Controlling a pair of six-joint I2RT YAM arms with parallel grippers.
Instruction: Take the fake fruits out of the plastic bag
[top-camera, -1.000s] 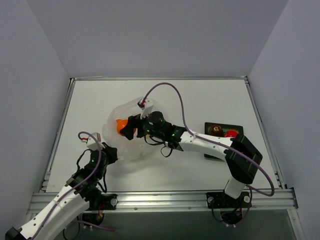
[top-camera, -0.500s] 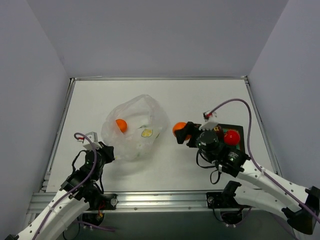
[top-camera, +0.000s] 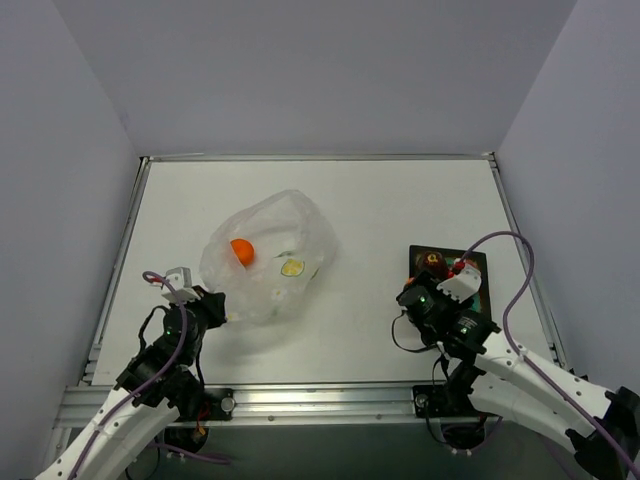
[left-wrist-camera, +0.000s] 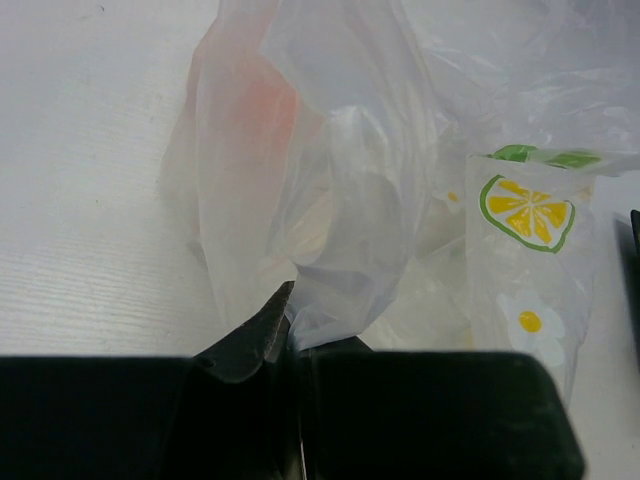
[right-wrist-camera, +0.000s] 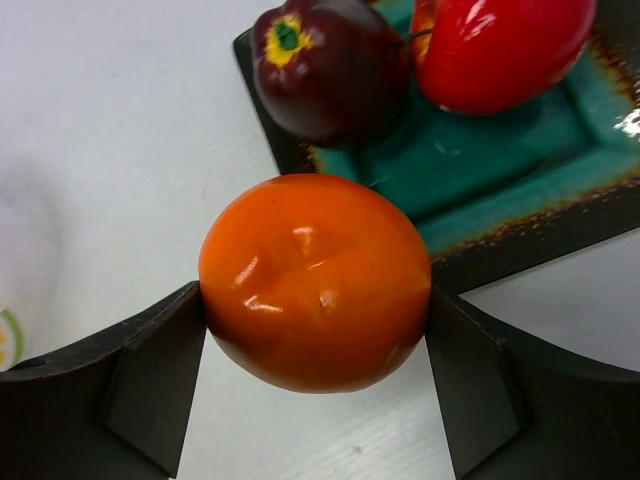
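Right fingers (right-wrist-camera: 150, 380) have carried the orange fruit (right-wrist-camera: 315, 280) to the tray (right-wrist-camera: 520, 235).

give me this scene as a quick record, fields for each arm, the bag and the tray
left fingers: shut on a fold of the plastic bag
right fingers: shut on an orange fruit, just short of the tray
on tray: maroon fruit, red fruit
in bag: second orange fruit
fruits out of bag: three of four
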